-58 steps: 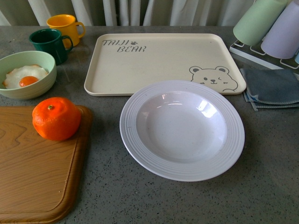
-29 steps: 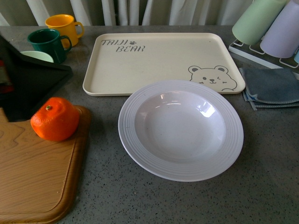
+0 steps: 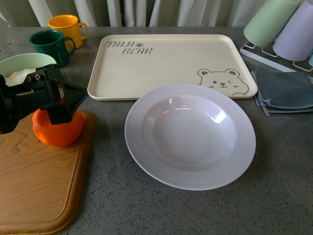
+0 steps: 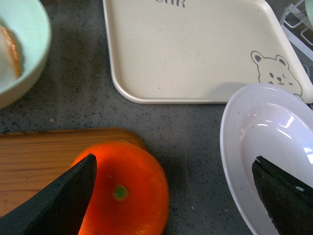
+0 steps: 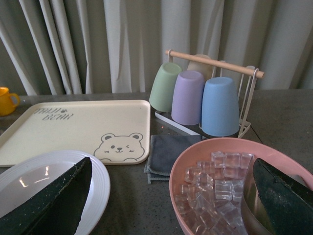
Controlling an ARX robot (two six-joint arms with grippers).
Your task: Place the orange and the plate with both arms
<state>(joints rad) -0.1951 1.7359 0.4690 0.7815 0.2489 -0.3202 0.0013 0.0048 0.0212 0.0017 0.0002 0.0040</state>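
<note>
The orange sits on the far corner of a wooden cutting board. My left gripper hangs open right over the fruit, hiding its top. In the left wrist view the orange lies beside one black finger, off to one side of the open left gripper. The other finger hangs left of the plate. The white ridged plate rests on the grey counter at the middle. My right gripper stands open and holds nothing. No part of it is over the plate.
A cream bear tray lies behind the plate. At the back left stand a pale green bowl, a green mug and a yellow mug. A grey cloth and racked cups are at the right. A pink bowl of ice cubes sits under the right gripper.
My left arm has come in from the left and moved down over the orange, covering part of the green bowl. The orange and the plate have stayed put.
</note>
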